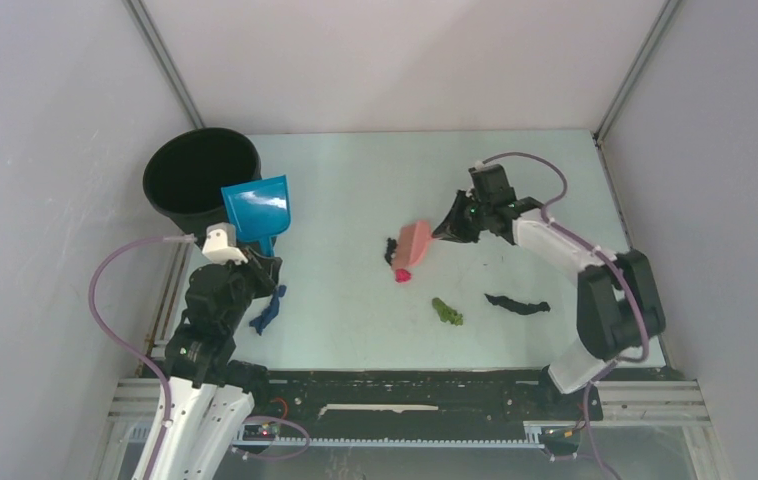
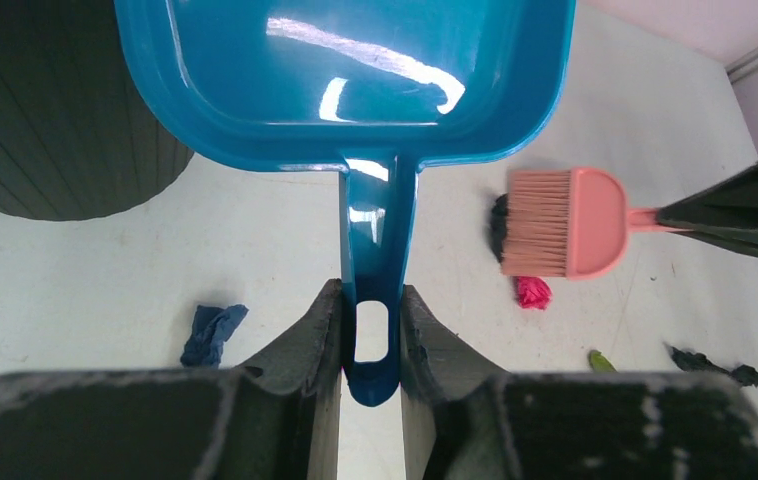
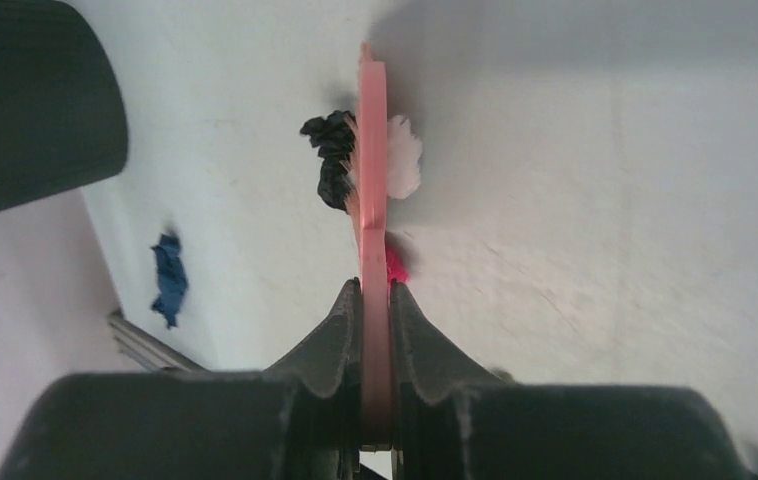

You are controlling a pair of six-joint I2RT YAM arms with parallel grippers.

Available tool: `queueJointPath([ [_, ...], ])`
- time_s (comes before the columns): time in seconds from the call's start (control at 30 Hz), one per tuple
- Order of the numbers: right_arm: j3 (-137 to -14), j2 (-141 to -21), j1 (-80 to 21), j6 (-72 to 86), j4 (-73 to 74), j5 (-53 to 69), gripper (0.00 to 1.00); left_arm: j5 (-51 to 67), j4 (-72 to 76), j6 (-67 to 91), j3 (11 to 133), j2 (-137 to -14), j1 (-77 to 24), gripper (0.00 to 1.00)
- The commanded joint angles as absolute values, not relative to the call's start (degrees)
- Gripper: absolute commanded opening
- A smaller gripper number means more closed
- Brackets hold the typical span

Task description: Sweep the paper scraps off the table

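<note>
My left gripper [image 1: 255,262] [image 2: 371,330] is shut on the handle of the blue dustpan [image 1: 258,208] [image 2: 355,70], held by the black bin. My right gripper [image 1: 452,228] [image 3: 375,300] is shut on the pink brush [image 1: 414,243] [image 3: 373,190] [image 2: 565,220], its bristles at a black scrap [image 1: 391,247] [image 3: 329,158] and a white scrap [image 3: 404,155]. A red scrap [image 1: 402,274] [image 2: 532,292] lies just below the brush. A green scrap [image 1: 446,312], a long black scrap [image 1: 517,304] and a dark blue scrap [image 1: 269,310] [image 2: 211,333] lie on the table [image 1: 355,190].
A black bin [image 1: 200,175] stands at the table's far left corner. Grey-white walls close in the back and sides. A black rail [image 1: 405,385] runs along the near edge.
</note>
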State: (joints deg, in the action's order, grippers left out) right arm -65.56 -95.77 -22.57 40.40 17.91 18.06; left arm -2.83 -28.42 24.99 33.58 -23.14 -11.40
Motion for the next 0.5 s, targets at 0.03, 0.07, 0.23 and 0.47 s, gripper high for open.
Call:
queueJointPath([
  [0.03,-62.28,-82.88,-18.97,27.78,26.18,8.72,0.0,-0.45,-26.16,24.74,33.31,-23.19,-11.96,0.0],
  [0.07,-61.5,-79.96,-17.74,26.95,26.41,8.52,0.0,-0.44,-26.11,24.77,33.31,-23.34,-11.99,0.0],
  [0.23,-57.75,-69.06,-10.3,25.45,28.93,11.95,0.0,3.33,-25.72,25.04,33.14,-25.02,-12.05,0.0],
  [0.47,-59.04,-57.78,-0.72,17.18,38.22,15.75,0.0,8.85,-23.69,24.96,33.05,-28.93,-13.68,0.0],
])
